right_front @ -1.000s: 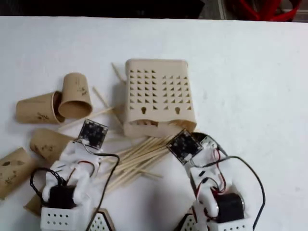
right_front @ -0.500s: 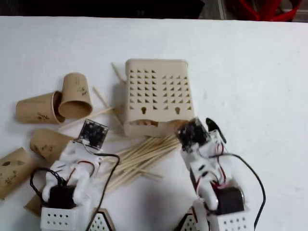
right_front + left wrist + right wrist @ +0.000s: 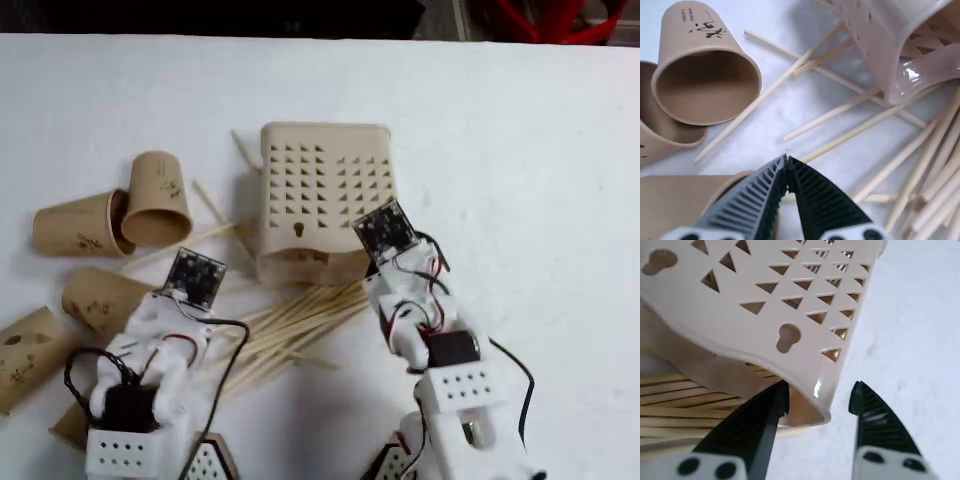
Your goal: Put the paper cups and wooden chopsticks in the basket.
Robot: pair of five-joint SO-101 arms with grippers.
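Right tool [image 3: 820, 390] is released, its two black fingers spread on either side of one corner of the mouth rim of the beige perforated plastic basket [image 3: 325, 185]. One finger sits at the mouth opening and the other outside the wall. The basket lies on its side at the centre of the high view, mouth towards the arms. A fan of pale wooden chopsticks [image 3: 290, 325] spreads from that mouth down towards the lower middle of the frame. Five brown paper cups [image 3: 155, 200] lie tipped over at the left side of the white bench [image 3: 520, 150], none of them in the basket. Left tool [image 3: 787, 165] is clenched on nothing and hangs over the bench between the cups and the sticks.

The likely risk is the grip itself. The rim is thin and glossy, so a pinch at one corner may slip off. Lifted from a corner, the basket would probably swing and sweep the chopsticks farther apart, or shed any resting in its mouth.
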